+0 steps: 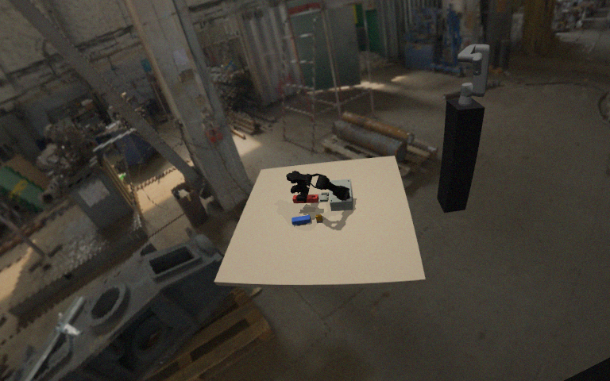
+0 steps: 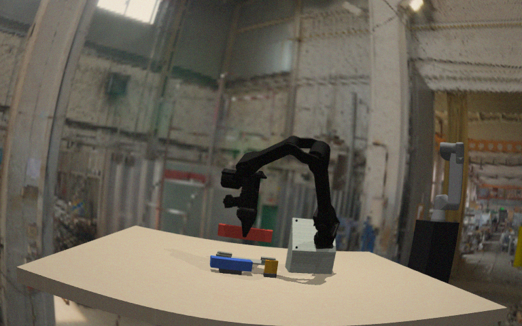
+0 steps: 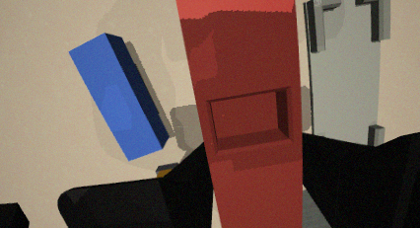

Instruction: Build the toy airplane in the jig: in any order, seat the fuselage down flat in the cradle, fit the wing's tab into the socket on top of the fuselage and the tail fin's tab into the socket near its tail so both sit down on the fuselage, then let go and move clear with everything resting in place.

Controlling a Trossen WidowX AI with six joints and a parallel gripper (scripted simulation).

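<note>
Red fuselage in the grip, raised off the jig

Top view: the jig [image 1: 324,197] [image 2: 257,261] [image 3: 345,80] lies toward the counter's [image 1: 322,255] [image 2: 215,297] [image 3: 30,139] far edge, partly hidden. The blue wing [image 1: 300,220] [image 2: 230,263] [image 3: 115,97] and orange tail fin [image 1: 318,218] [image 2: 270,267] [image 3: 165,172] lie nearer its near edge.

Exterior view: wing and fin stand in front of the jig, partly blocking it; the base block [image 1: 341,205] [image 2: 310,262] is toward the right corner. The fuselage [image 1: 314,198] [image 2: 255,233] [image 3: 251,50] hangs above the counter.

Wrist view: the gripper [image 1: 302,199] [image 2: 245,235] [image 3: 245,141] is closed on the fuselage, jaws at both sides by its open socket.
</note>
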